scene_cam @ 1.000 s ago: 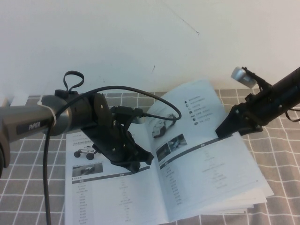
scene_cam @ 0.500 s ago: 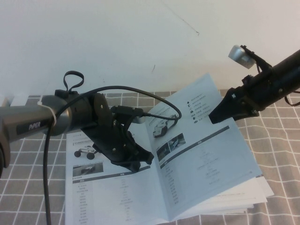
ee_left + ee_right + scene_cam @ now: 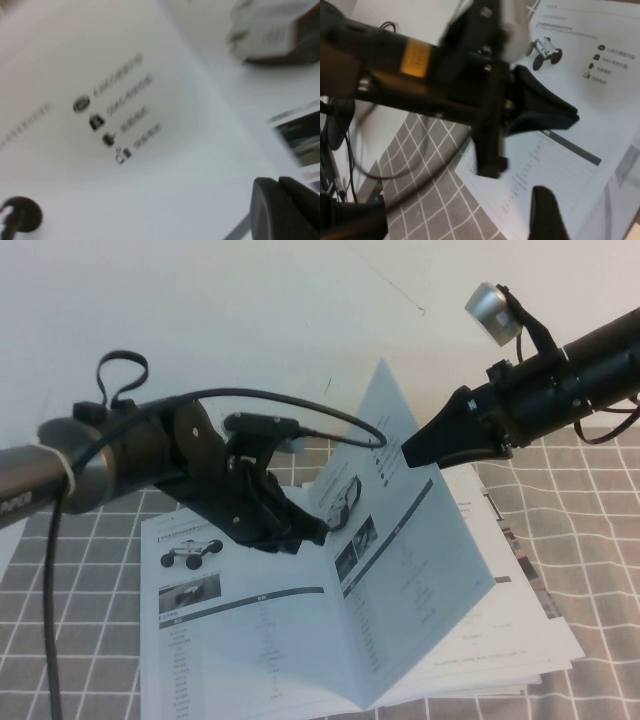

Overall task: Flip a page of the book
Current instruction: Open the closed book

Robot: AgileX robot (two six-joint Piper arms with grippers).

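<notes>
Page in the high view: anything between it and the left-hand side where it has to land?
Yes. The left gripper hangs over the book near its spine, right beside the lifted page, in its swing path. The right gripper holds the page's outer edge.

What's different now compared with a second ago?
The right gripper has moved up and toward the robot's left, carrying the page from a low tilt to nearly upright over the book. The left gripper has shifted slightly up and back above the spine. The book lies open on the checked cloth as before.
</notes>
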